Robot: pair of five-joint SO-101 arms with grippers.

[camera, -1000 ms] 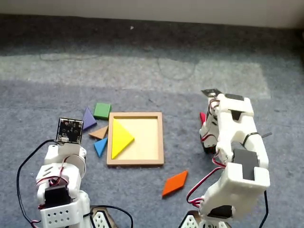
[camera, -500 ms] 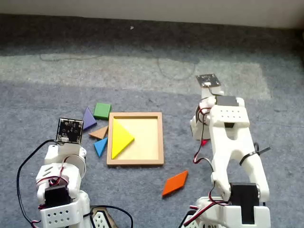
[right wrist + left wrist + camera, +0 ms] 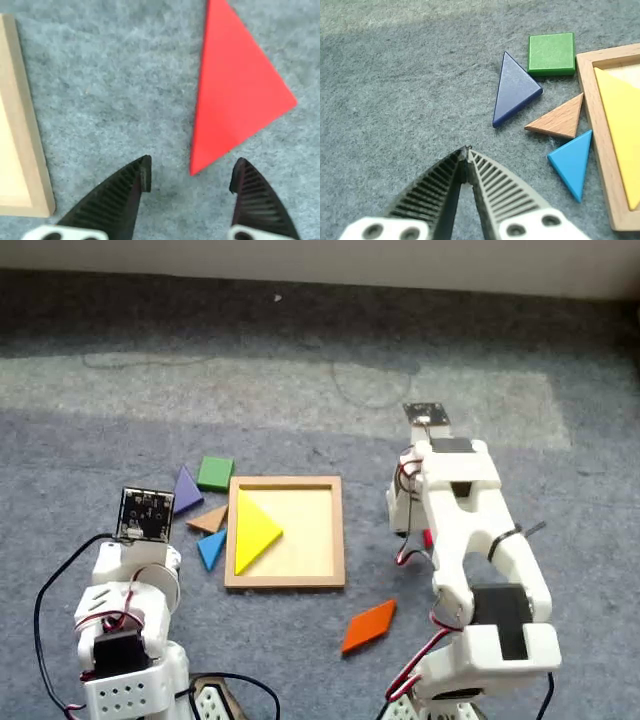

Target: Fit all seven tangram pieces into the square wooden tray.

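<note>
The square wooden tray holds a yellow triangle along its left side. Left of the tray lie a green square, a purple triangle, a plain wood triangle and a blue triangle. An orange parallelogram lies in front of the tray's right corner. My right gripper is open just above the carpet, one corner of the red triangle between its fingertips, the tray edge beside it. My left gripper is shut and empty, short of the purple triangle.
Grey carpet covers the whole surface, with open room behind the tray and to the far left. The right arm stands over the red triangle, to the right of the tray. The left arm sits at the front left.
The right arm has swung left toward the tray and now covers most of the red triangle. The left arm and all other pieces have stayed put.
</note>
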